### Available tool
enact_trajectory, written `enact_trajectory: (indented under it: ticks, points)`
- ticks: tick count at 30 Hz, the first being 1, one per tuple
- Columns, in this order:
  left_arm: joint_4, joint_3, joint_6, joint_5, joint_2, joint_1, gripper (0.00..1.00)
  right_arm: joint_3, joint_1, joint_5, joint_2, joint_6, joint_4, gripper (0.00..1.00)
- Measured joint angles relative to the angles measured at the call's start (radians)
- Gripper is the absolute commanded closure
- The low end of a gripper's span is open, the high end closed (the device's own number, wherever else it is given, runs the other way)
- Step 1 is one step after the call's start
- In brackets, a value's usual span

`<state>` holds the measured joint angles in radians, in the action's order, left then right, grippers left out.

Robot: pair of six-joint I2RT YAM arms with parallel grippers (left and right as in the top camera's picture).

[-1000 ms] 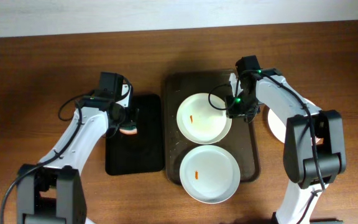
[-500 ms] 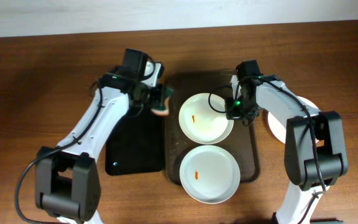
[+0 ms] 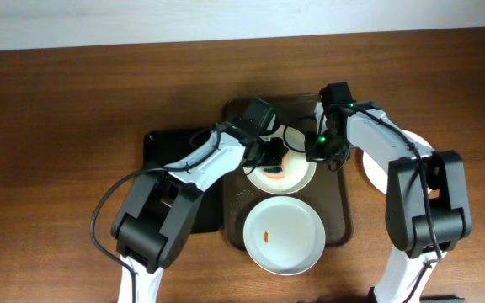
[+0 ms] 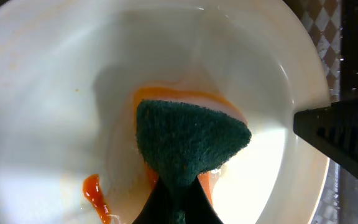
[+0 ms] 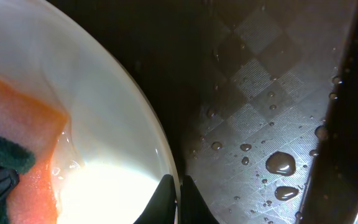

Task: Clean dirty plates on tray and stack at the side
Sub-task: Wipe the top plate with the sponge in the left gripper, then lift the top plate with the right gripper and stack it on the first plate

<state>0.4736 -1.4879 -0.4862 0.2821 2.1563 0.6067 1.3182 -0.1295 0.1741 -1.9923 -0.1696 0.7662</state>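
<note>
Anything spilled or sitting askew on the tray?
Yes. Water droplets dot the dark brown glossy tray beside the far white round plate under the green-orange sponge. The near white plate overhangs the tray's front rim, orange smear uncleaned.

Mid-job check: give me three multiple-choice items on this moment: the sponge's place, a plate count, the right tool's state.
1. The sponge rests on: A) the off-tray plate; B) the table; C) the far plate.
2. Plates on the brown tray: A) one; B) two; C) three.
3. The right tool is: A) shut on the far plate's rim; B) open; C) holding the sponge.
Key: 1 C, the left tool holds it there; 2 B, the off-tray plate lies on the table; 3 A, it pinches the rim.
</note>
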Motion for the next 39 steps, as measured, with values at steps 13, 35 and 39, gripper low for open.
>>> enact_trajectory:
  ticks: [13,35,39]
  points:
    - [0.311,-0.149,0.239,-0.654,0.021,0.079,1.00,0.000,-0.006,0.037,0.000,-0.044,0.034,0.96]
    - [0.277,0.225,0.263,-0.190,-0.193,-0.488,1.00,-0.001,0.001,-0.032,0.010,0.054,0.042,0.96]
    - [0.277,0.226,0.262,-0.193,-0.193,-0.486,1.00,0.037,-0.050,-0.229,0.164,0.055,0.115,0.96]
